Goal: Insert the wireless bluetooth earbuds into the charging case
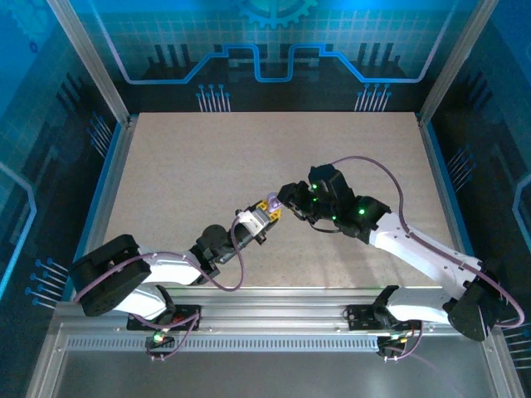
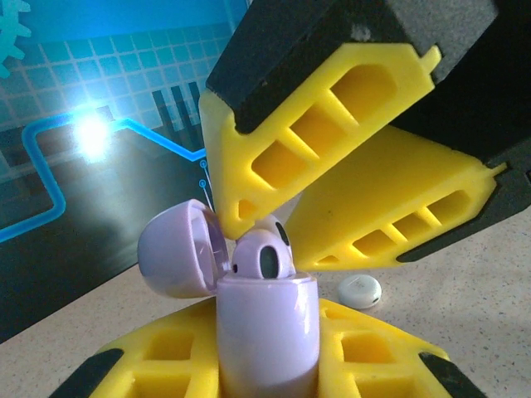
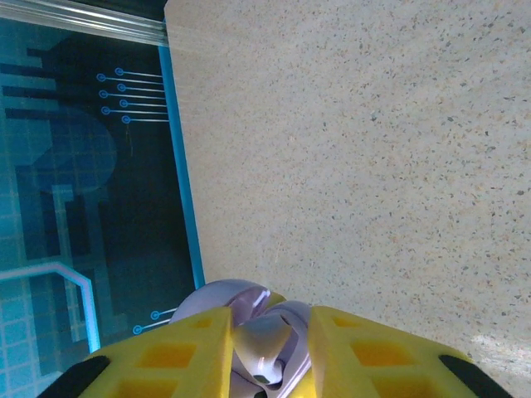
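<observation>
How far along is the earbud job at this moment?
Done: the left tool grips the charging case, lid open. In hand: one earbud sits in the case mouth between the jaws of the right tool; grip unclear. Left: seating that earbud, then closing.

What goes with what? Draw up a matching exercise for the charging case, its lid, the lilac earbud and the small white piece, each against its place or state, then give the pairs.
Things:
1. charging case
2. case lid
3. lilac earbud
4. small white piece

Places or states:
A. lying on the table
B. in the top of the case, between the fingers of the right gripper
C. clamped in the left gripper
D. swung open

Pairs: 1-C, 2-D, 3-B, 4-A
</observation>
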Controlling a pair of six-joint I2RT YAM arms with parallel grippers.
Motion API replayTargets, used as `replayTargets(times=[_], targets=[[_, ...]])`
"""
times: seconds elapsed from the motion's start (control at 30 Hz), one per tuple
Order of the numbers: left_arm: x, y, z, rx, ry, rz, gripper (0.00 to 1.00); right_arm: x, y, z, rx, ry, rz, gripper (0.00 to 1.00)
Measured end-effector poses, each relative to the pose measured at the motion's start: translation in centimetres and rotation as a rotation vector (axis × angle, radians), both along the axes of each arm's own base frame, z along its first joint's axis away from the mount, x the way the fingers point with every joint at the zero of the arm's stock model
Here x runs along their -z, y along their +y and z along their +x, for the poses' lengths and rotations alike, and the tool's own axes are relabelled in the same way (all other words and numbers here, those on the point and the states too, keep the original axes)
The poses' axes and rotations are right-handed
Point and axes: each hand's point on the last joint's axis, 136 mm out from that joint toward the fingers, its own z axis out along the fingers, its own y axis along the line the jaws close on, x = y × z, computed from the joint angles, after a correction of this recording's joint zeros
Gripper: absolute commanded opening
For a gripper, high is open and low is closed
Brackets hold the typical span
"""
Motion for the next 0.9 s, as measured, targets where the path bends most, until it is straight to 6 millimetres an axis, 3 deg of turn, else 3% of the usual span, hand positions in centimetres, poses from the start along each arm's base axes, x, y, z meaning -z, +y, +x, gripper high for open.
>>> replayTargets(times=[0.4, 0.6, 0.9], targets=[[-0.6, 0.1, -0.1, 0.000, -0.015, -0.020, 0.14, 0.4, 0.0, -0.2, -0.006, 0.010, -0.009, 0.36], [-0.7, 0.1, -0.1, 0.000, -0.017, -0.022, 0.14, 0.4, -0.2, -0.2, -0.019, -0.006, -0.027, 0.42], [-1.0, 0.1, -0.1, 0.001, -0.023, -0.030, 0.14, -1.1, -0.7, -0.5, -0.045, -0.066, -0.038, 0.42]])
